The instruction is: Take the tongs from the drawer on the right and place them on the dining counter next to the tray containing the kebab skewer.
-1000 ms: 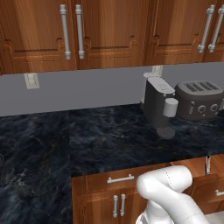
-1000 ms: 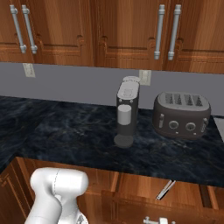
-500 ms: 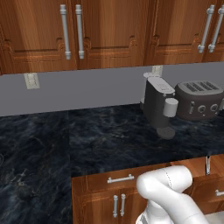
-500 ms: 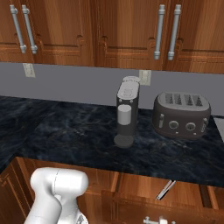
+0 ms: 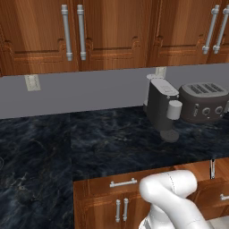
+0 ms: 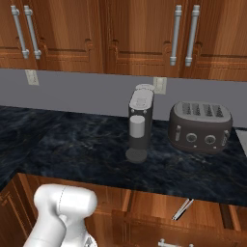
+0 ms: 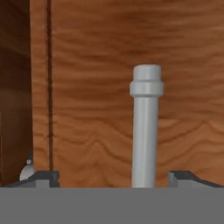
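Note:
The drawer (image 6: 144, 223) on the right stands pulled out under the black counter, and its front also shows in the left base view (image 5: 212, 190). Inside it lie the slim silver tongs (image 6: 182, 209), seen end-on as a thin sliver (image 5: 213, 169) from the left. In the hand view my gripper (image 7: 114, 179) is open, its fingertips (image 7: 41, 177) spread wide on either side of a silver bar handle (image 7: 146, 131) on a reddish-brown wooden front. The fingers do not touch the bar. The tray, kebab skewer and dining counter are out of view.
A black stone counter (image 5: 89, 147) runs along the wall, carrying a coffee machine (image 6: 140, 123) and a toaster (image 6: 200, 126). Tall cabinet doors with vertical handles (image 5: 74, 31) hang above. A shut drawer (image 5: 123, 182) sits left of the open one. My white arm (image 5: 172, 194) fills the foreground.

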You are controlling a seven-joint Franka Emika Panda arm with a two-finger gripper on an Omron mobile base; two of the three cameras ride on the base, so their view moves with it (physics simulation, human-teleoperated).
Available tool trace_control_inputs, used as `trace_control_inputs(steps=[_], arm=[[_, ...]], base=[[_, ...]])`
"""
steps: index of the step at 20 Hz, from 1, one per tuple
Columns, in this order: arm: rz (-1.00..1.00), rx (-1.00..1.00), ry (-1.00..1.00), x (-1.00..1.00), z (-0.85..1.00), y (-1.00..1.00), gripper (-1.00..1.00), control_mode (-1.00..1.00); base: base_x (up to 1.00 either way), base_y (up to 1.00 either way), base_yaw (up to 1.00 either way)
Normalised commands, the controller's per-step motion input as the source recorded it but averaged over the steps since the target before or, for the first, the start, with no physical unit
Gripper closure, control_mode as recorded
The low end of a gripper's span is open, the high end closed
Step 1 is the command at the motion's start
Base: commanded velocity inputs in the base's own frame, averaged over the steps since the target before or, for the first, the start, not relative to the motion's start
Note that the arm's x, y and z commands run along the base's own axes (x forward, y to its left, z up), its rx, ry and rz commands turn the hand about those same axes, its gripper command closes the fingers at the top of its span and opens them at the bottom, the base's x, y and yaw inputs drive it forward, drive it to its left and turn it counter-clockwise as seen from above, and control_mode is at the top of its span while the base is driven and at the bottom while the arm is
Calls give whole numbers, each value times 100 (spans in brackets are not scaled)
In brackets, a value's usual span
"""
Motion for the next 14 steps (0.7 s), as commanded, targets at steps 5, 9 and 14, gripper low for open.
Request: trace_control_inputs(steps=[5,9,14], arm=[[0,-3,0,-23,24,1,-100,-100],[0,-2,0,-9,37,1,-100,-100],[0,-3,0,-6,42,6,-100,-100]], base=[[0,0,0],[0,0,0],[0,0,0]])
